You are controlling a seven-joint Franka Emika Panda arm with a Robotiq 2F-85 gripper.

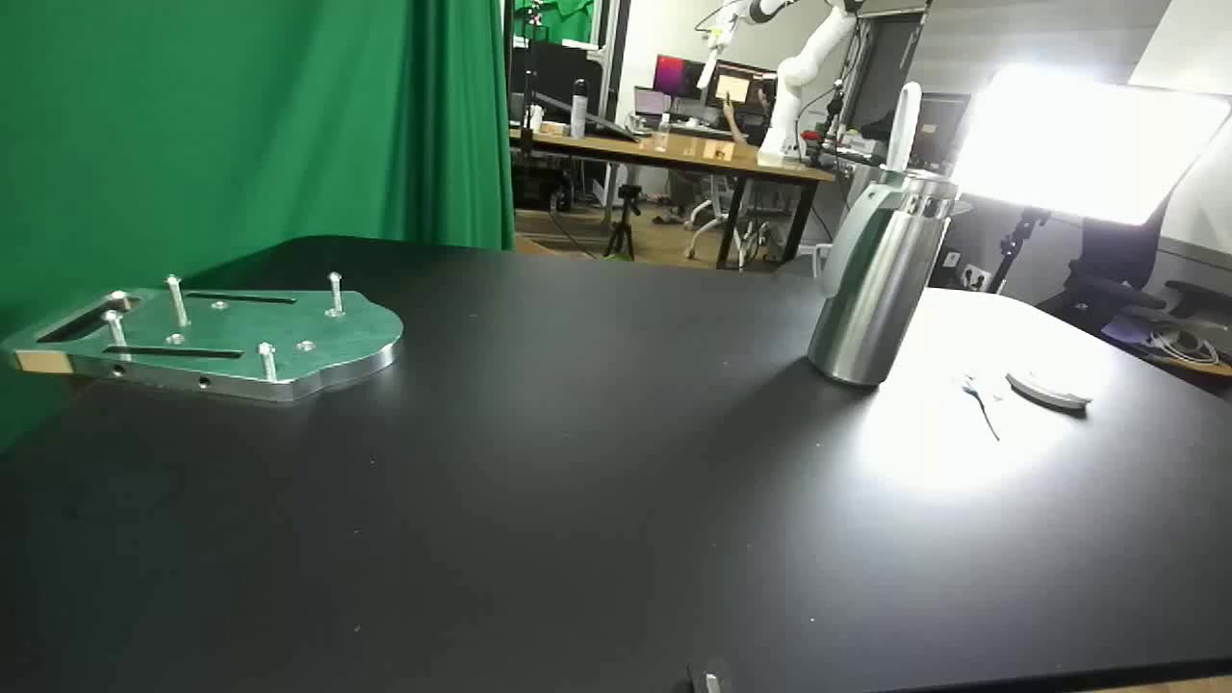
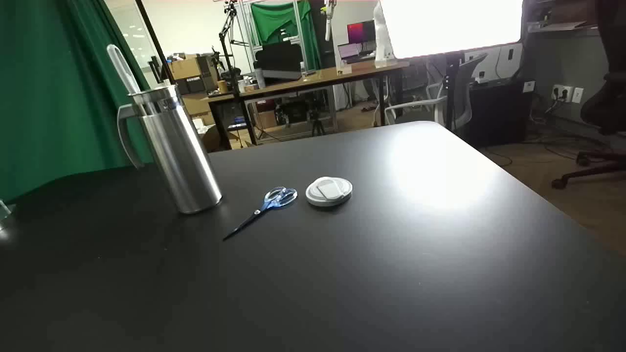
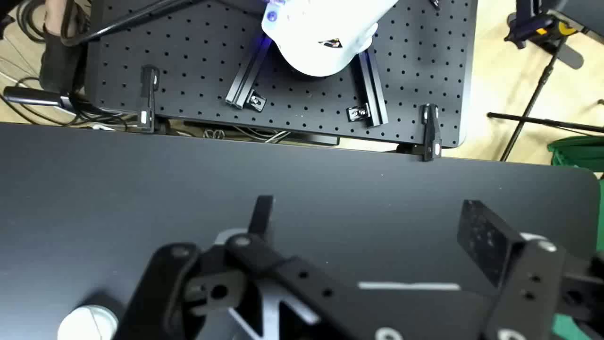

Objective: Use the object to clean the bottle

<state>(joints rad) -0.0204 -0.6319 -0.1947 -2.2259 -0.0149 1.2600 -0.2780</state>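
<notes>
The bottle (image 1: pixel 881 298) (image 2: pixel 178 151) is a tall brushed-silver pitcher with a side handle, standing on the black table in both exterior views. Out of its uncovered mouth rises a pale, long-handled object (image 1: pixel 903 130) (image 2: pixel 123 68); its lower end is hidden inside. In the wrist view my gripper (image 3: pixel 370 229) is spread wide above the table, and only bare tabletop shows between its fingers (image 3: pixel 486 241). Neither exterior view shows the gripper. I cannot make out the bottle in the wrist view.
Blue-handled scissors (image 2: pixel 261 211) and a white round lid (image 2: pixel 329 191) lie beside the bottle. A silver metal plate with upright pegs (image 1: pixel 356 332) sits at the table's curtain side. Black clamps (image 3: pixel 148 101) grip the table edge near the white robot base (image 3: pixel 321 42).
</notes>
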